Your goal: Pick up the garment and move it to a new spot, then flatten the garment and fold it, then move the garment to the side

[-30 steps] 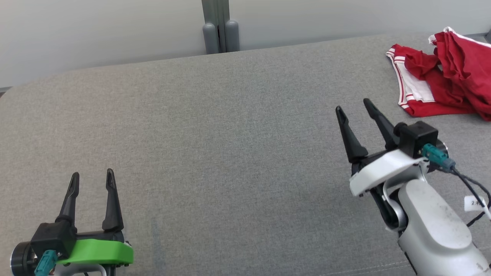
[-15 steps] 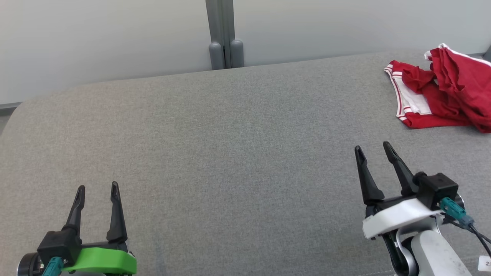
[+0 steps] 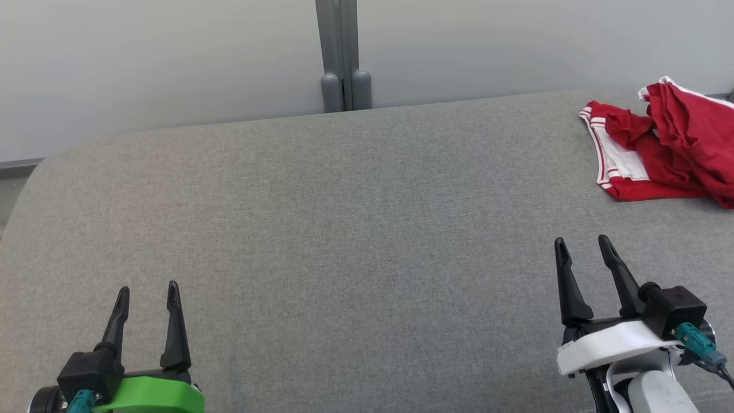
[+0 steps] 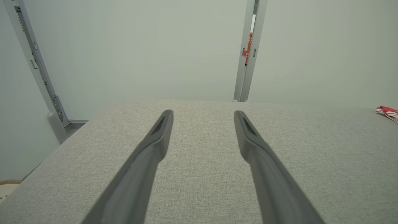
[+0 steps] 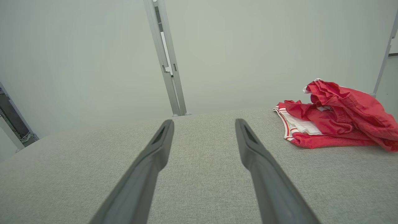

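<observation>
Garment [image 3: 665,149] lies crumpled at the far right of the grey surface [image 3: 344,229], with both tools released and holding nothing.
Red with white trim, the garment is bunched in a heap near the surface's far right corner, and its right part runs off the edge of the head view. The right tool [image 3: 581,240] sits at the lower right on its white mount [image 3: 608,347]. Its two dark fingers are spread apart and point up the view toward the garment, well apart from it. The left tool [image 3: 148,287] sits at the lower left on a green mount [image 3: 155,396], its fingers likewise parted and pointing forward over bare grey fabric, far from the garment. In the right wrist view the garment lies ahead and to the right of the fingers. A grey post [image 3: 342,57] stands against the pale wall [image 3: 143,69] behind the surface.
</observation>
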